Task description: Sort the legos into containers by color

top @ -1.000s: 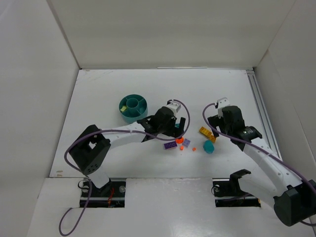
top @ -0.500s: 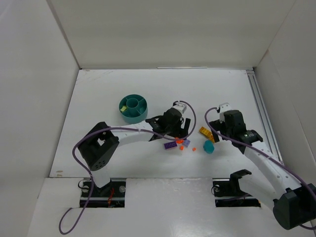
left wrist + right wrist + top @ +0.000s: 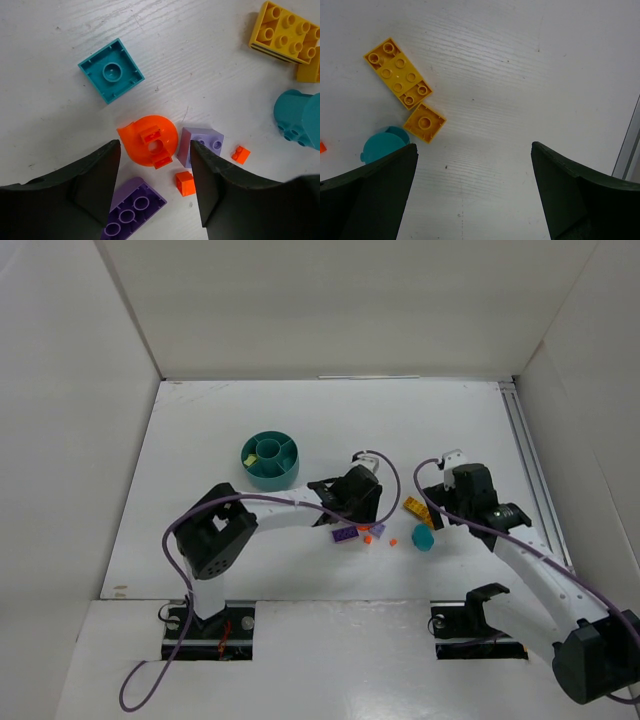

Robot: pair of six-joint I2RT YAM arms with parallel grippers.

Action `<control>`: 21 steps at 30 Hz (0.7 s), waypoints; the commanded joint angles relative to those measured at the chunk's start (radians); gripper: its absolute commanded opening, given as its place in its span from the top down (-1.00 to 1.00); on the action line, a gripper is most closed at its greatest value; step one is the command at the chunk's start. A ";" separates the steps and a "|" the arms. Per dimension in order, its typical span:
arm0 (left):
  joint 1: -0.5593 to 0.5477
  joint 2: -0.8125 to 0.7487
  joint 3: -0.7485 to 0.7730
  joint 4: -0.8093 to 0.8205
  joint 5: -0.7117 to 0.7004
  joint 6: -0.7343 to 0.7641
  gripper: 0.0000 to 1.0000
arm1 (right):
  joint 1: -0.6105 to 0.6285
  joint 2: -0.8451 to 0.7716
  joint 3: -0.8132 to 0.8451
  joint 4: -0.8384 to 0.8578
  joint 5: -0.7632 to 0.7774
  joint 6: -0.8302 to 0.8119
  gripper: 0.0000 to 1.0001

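The teal round dish stands left of the pile. My left gripper is open and empty, low over the pile, its fingers either side of an orange round piece. Around it lie a lilac brick, a small orange brick, a tiny orange brick, a purple brick and a teal square brick. My right gripper is open and empty over bare table, right of a long yellow brick, a yellow square brick and a teal round piece.
White walls close in the table at the left, back and right. A metal rail runs along the right side. In the top view the left gripper and right gripper stand either side of the pile, a short way apart.
My left gripper has moved right, over the orange and purple pieces. My right gripper has come down slightly. No piece has moved.
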 commanded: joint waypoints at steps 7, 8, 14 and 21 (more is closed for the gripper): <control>-0.059 0.071 0.113 -0.144 -0.171 -0.058 0.24 | -0.005 0.018 0.011 0.038 -0.011 -0.006 -0.99; -0.059 0.071 0.123 -0.145 -0.182 -0.058 0.24 | -0.005 0.027 0.011 0.047 -0.011 -0.015 -0.99; -0.070 0.081 0.132 -0.166 -0.227 -0.081 0.37 | -0.005 0.027 0.011 0.056 -0.011 -0.015 -0.99; -0.070 0.090 0.141 -0.166 -0.217 -0.072 0.56 | -0.005 0.027 0.011 0.056 -0.011 -0.024 -0.99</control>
